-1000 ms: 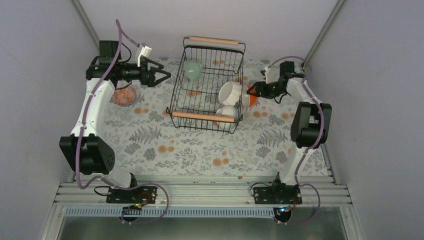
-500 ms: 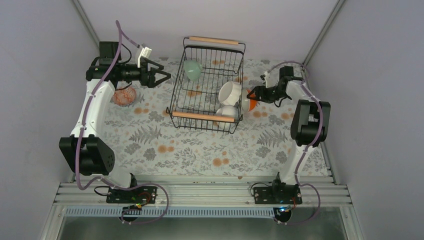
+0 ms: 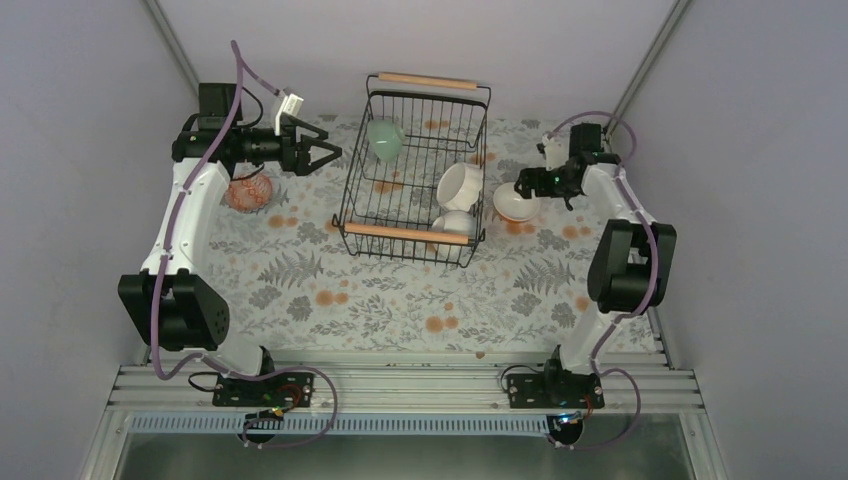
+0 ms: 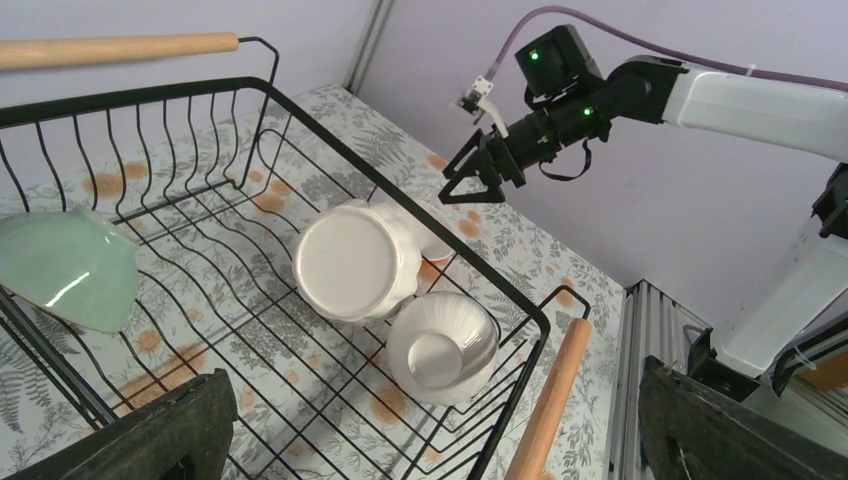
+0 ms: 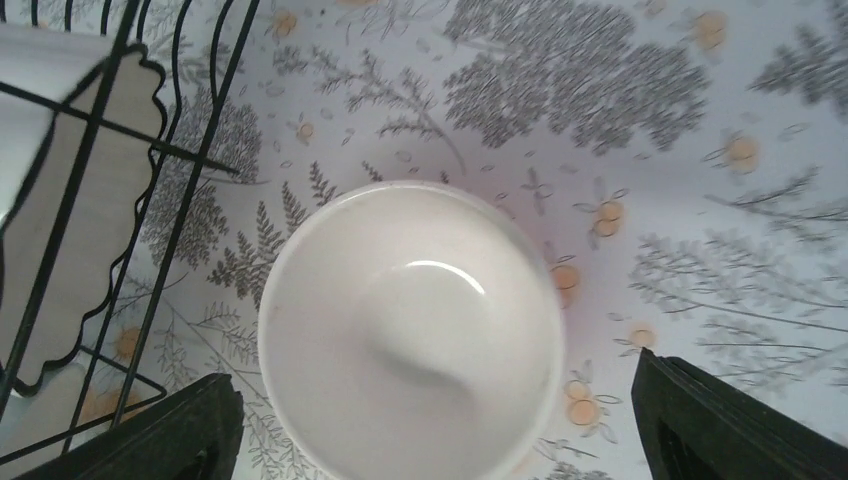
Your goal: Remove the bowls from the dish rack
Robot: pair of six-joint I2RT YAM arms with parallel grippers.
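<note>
The black wire dish rack [image 3: 372, 205] stands at the back middle. It holds a mint-green bowl [image 3: 385, 138], a plain white bowl [image 3: 462, 186] on its side and a scalloped white bowl [image 3: 452, 223]. All three show in the left wrist view: mint [image 4: 65, 265], plain white [image 4: 350, 260], scalloped [image 4: 445, 345]. My left gripper [image 3: 325, 152] is open and empty, just left of the rack. My right gripper [image 3: 522, 186] is open, its fingers [image 5: 170, 430] wide of a bowl [image 5: 415, 330] with a white inside, which stands upright on the table right of the rack [image 3: 515, 204].
A pinkish-orange patterned bowl [image 3: 248, 190] sits on the floral tablecloth under my left arm. The rack's near wooden handle [image 3: 405, 233] and far handle [image 3: 427, 80] stand above its rim. The rack's wires [image 5: 100, 150] are close to the right bowl's left side.
My right gripper brought the orange-sided bowl from tilted beside the rack down onto the table, upright, white inside up, and its fingers now stand apart from it. The left arm has not moved.
</note>
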